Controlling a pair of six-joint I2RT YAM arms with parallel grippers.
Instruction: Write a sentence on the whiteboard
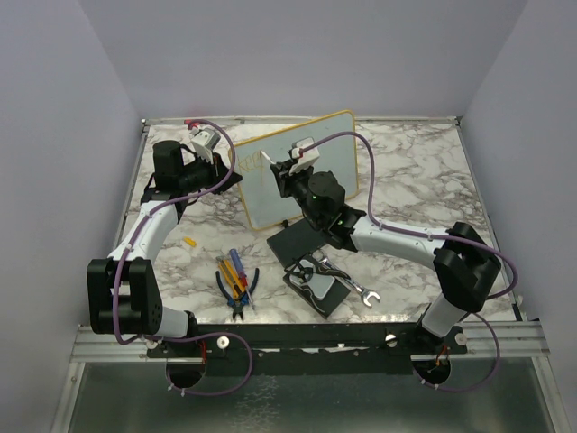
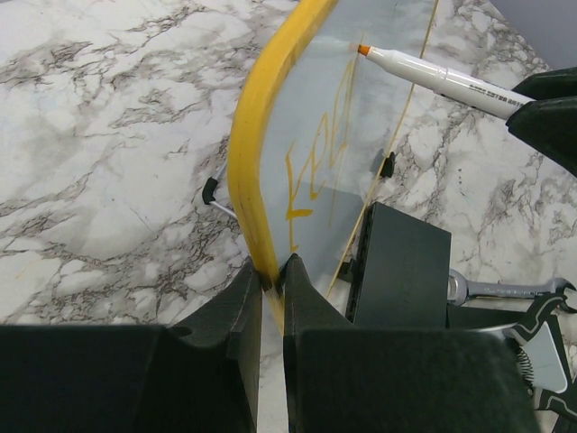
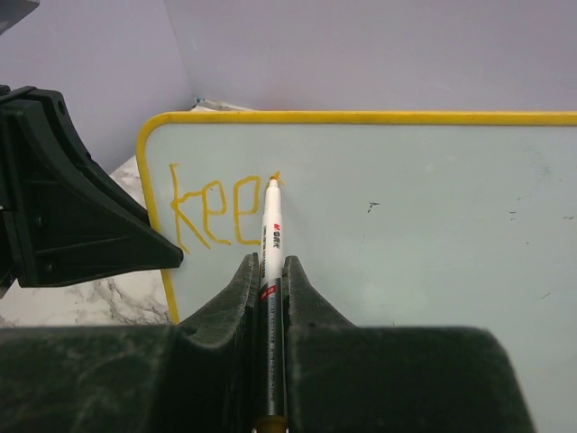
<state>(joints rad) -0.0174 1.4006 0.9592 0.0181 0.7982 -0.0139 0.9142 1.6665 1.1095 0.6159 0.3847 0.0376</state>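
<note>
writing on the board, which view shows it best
Right wrist: it faces the board squarely, so the orange writing reads "kee", with the marker tip at the next letter. Left wrist sees the strokes at a steep slant, unreadable. Top external shows only a faint mark on the board.

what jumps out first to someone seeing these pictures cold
The orange letters "kee" stand near the left edge of the upright whiteboard. The marker has its tip at the board just right of them and is clamped in the right gripper. Next come the left gripper, pinching the board at that edge, and the hand tools lying on the marble table in front.
</note>
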